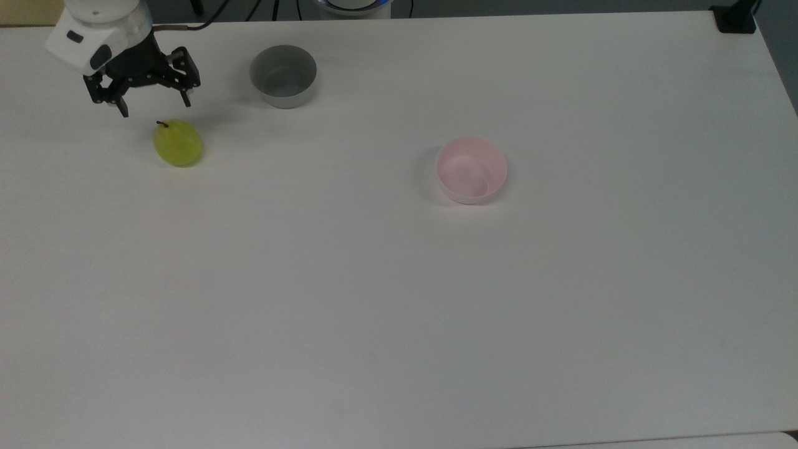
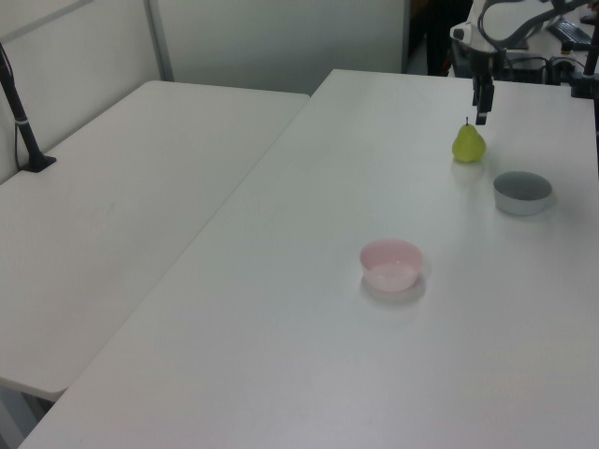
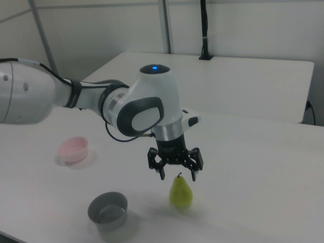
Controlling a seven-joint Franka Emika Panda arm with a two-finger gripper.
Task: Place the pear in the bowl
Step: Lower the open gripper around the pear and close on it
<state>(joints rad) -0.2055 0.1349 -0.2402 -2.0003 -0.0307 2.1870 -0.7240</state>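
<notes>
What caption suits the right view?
Open hand hovers above upright pear, grey bowl and pink bowl nearby.

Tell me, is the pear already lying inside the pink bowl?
No, the pear stands on the table, far from the empty pink bowl.
</notes>
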